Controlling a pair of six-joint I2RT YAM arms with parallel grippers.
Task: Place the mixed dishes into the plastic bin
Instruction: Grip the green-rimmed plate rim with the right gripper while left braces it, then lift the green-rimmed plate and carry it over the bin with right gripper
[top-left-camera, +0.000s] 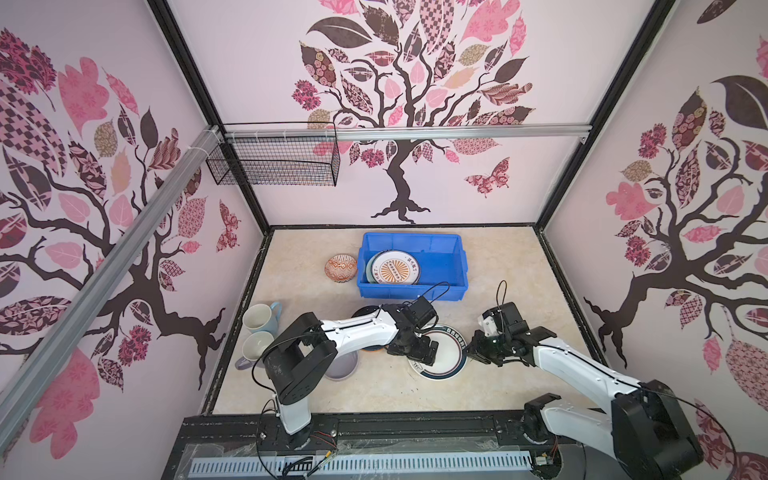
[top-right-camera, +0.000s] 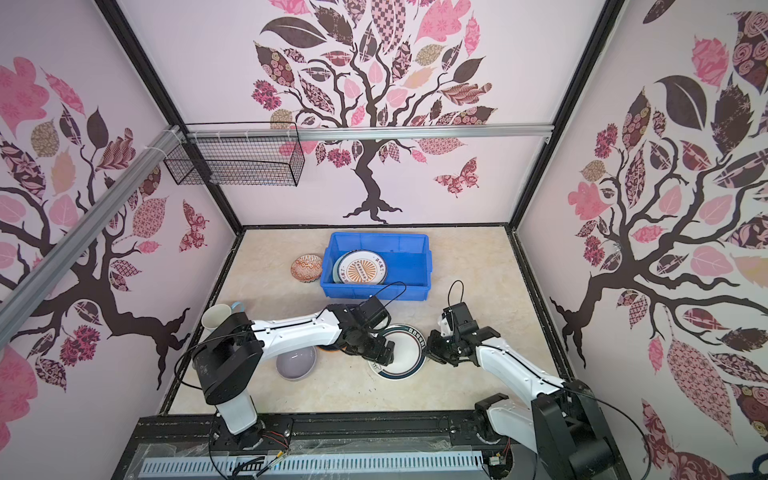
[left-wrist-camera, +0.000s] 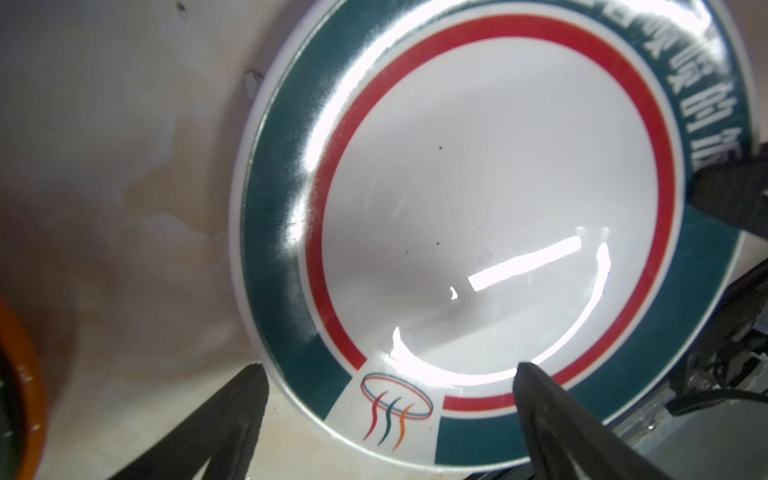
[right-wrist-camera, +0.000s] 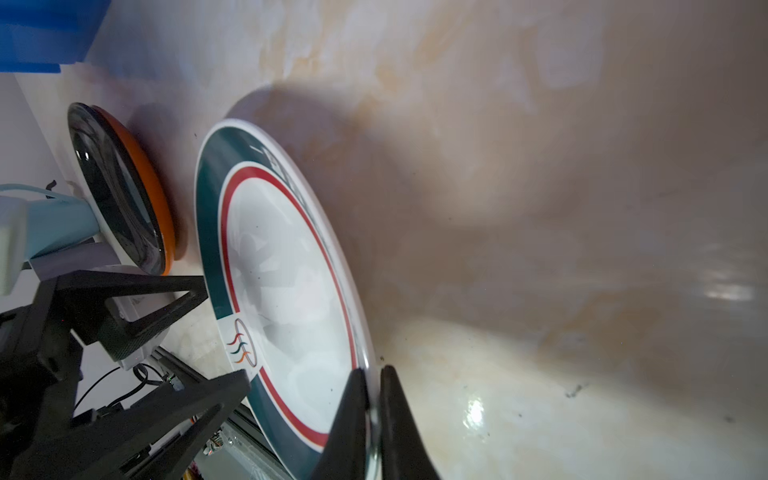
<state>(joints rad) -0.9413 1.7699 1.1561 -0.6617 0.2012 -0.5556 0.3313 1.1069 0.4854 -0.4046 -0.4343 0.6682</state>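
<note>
The blue bin (top-left-camera: 386, 291) is sitting at the far side of the table (top-left-camera: 498, 266), holding the white orange-sunburst plate (top-left-camera: 395, 270). The teal-banded plate (top-left-camera: 449, 351) is sitting nearer me, between my two grippers. The orange-patterned bowl (top-left-camera: 340, 268) is resting just left of the bin. My right gripper (right-wrist-camera: 372, 372) is pinching the teal-banded plate's rim. My left gripper (left-wrist-camera: 390, 368) is standing wide apart, fingers straddling the opposite rim.

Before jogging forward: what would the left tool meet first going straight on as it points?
Probably the teal-banded plate: the open left tool straddles its rim by the logo, pointing across it. Depth is unclear. The right tool is shut on the rim farther round.
</note>
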